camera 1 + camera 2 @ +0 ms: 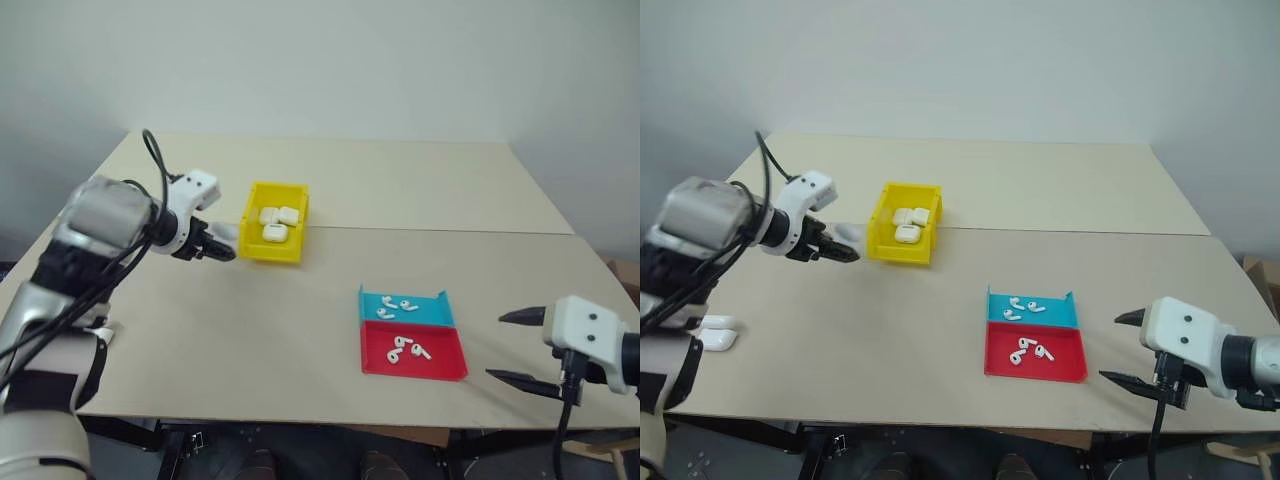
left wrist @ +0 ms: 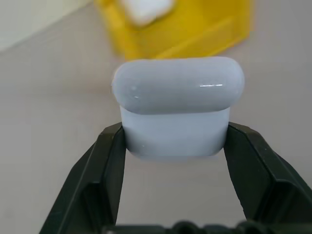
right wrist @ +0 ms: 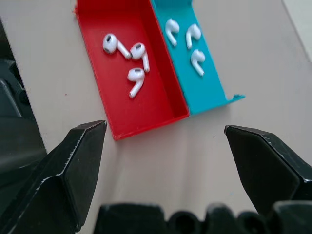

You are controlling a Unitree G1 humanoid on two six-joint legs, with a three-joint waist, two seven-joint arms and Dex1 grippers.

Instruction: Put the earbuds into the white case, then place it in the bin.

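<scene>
Your left tool (image 2: 173, 146) is clamped on a white case (image 2: 178, 105) just beside the yellow bin (image 1: 274, 222). Your right tool (image 3: 165, 146) hangs released near the red tray (image 3: 131, 68), which holds 3 earbuds (image 3: 129, 61).

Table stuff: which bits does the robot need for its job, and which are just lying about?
Needed: white case held in left gripper; earbuds; yellow bin; open right gripper.
Lying about: spare cases; the red tray and blue tray merely hold earbuds.

Both head views look down over the worktop (image 1: 300, 330); each wrist view peers closely forward between its own jaws.
</scene>
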